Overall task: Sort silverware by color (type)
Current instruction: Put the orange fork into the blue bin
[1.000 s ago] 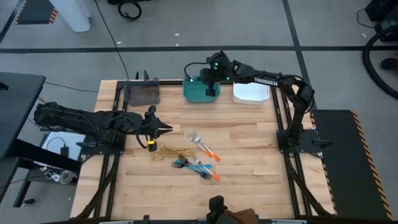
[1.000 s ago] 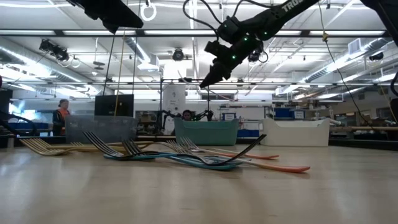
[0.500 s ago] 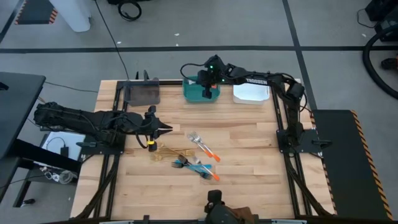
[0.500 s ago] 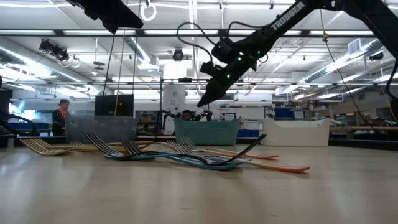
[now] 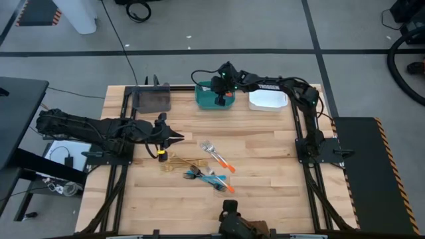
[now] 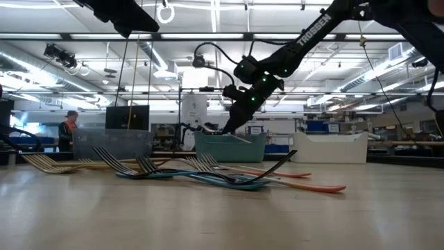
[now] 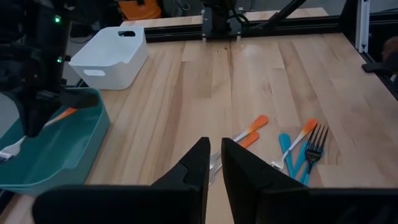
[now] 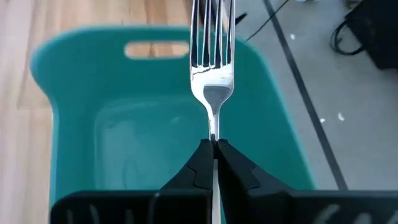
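- Fork (image 8: 212, 62) in hand: your right end effector (image 8: 212, 144) is clenched on its neck, tines pointing ahead, directly over the teal bin (image 8: 74, 155).
- Left end effector (image 7: 213, 163) hovers over the worktop (image 7: 273, 68) with its jaws nearly together and nothing between them; the silverware pile (image 5: 206, 171) lies just ahead of and below it.
- From the left wrist view, an orange handle (image 7: 62, 116) trails from the right end effector into the bin, so the piece looks long for the space.
- Risk, as I judge it: if you let go from this height the fork may bounce off the bin's wall or rim and land on the worktop near the grey bin (image 5: 152, 99) or white bin (image 5: 268, 99).
- A thin neck grip can let the fork swing; lower slowly or the tines could catch the bin's handle slot.
- Check the colour match first: whether this bin is the right one for orange handles cannot be told here.
- Remaining forks overlap in the pile, so a later grasp may drag a neighbour along.
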`<state>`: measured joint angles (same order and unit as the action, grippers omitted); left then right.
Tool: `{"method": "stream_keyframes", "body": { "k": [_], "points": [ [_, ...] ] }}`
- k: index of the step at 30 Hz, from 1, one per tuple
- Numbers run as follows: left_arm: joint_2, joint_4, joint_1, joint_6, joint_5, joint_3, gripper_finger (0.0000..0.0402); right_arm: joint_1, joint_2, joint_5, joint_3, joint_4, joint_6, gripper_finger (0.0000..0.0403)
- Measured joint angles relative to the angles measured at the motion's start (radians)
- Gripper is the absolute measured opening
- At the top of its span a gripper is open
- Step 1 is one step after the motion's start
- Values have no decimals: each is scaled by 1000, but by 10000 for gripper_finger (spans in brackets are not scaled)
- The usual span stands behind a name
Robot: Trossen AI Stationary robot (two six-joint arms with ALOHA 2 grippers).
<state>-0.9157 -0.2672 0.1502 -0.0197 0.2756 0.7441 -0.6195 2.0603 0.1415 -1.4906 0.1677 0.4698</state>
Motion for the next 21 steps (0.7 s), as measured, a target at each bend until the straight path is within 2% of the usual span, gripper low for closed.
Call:
{"method": "stream_keyframes", "body": {
  "k": [21],
  "points": [
    [0,0,6,-3,0,0,50,-15,19,-2,0,27,-15,16]
  ]
}}
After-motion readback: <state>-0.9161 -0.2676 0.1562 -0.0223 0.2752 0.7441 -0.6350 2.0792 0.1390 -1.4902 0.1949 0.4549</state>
